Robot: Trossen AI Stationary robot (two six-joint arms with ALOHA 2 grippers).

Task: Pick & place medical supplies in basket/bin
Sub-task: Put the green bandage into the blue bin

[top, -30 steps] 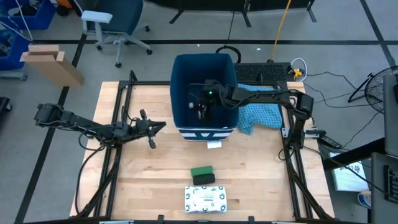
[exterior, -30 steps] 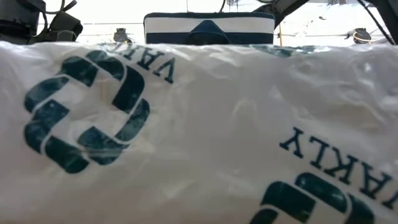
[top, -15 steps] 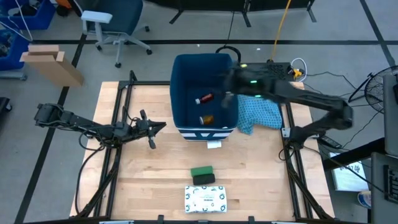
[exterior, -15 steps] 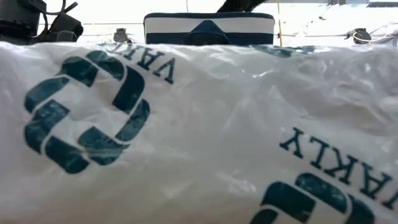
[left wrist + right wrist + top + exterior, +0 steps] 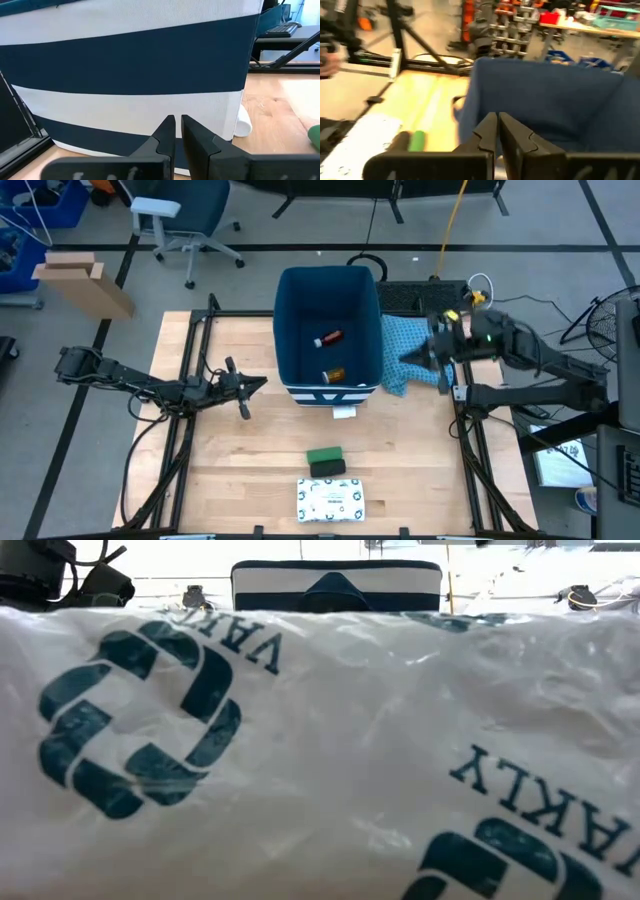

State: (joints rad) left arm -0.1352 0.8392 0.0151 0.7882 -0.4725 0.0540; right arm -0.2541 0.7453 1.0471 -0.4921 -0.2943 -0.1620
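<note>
Dark blue fabric walls of the deep rectangular bin (image 5: 329,285) now stand clear of the right claw (image 5: 409,359), which a second ago hung inside the bin with its fingers apart. That claw has pulled out and sits just beside the bin's right wall, above the light blue patterned cloth (image 5: 420,366), its two dark fingers (image 5: 487,134) pressed together and empty. Behind it in the bin lie the small red item (image 5: 328,338) and the small orange bottle (image 5: 334,372), both hidden under the arm earlier and now in plain sight on the bin floor, a little apart from each other.

Across the wooden counter (image 5: 240,470), the left claw (image 5: 262,382) has not moved: it waits just beside the bin's left wall, fingers (image 5: 165,135) nearly touching, holding nothing. Nearer the counter's front edge, well apart from both claws, the small dark green box (image 5: 325,461) and the flat white packet with green print (image 5: 331,499) rest where they were, the box just behind the packet.
</note>
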